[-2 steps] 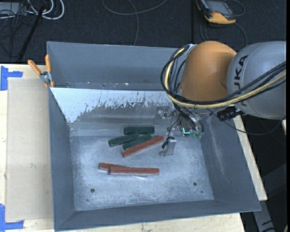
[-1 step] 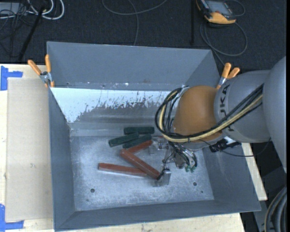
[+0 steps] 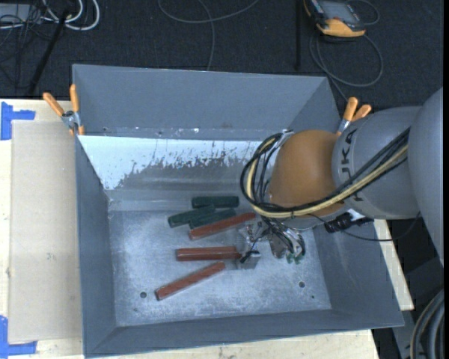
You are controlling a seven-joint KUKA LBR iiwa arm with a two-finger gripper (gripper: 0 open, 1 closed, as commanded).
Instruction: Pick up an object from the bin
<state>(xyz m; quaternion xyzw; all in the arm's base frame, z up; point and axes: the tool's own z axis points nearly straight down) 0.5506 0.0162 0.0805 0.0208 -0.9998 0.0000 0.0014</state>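
Here, in the camera view, the pincer (image 3: 248, 256) hangs low in the bin (image 3: 202, 118), a little right of the frame's centre, just at the right end of the middle brown stick (image 3: 206, 253). Whether it touches that end, and whether it is open or closed, I cannot tell, because the arm's orange cover (image 3: 303, 167) and its cables crowd over it. That stick lies level on the bin floor, about mid-frame.

The main risk, as I judge it, is that a grip taken at the very end of a long stick lets it pivot and slip out on the lift. The upper brown stick (image 3: 221, 225) slants up to the right with its right end near the pincer, so it could be caught or nudged as well.

By count there are six things: three brown sticks and three green ones. The lower brown stick (image 3: 188, 280) slants toward the lower left, apart from the rest. The three green sticks lie close together above, the lowest one against the upper brown stick.
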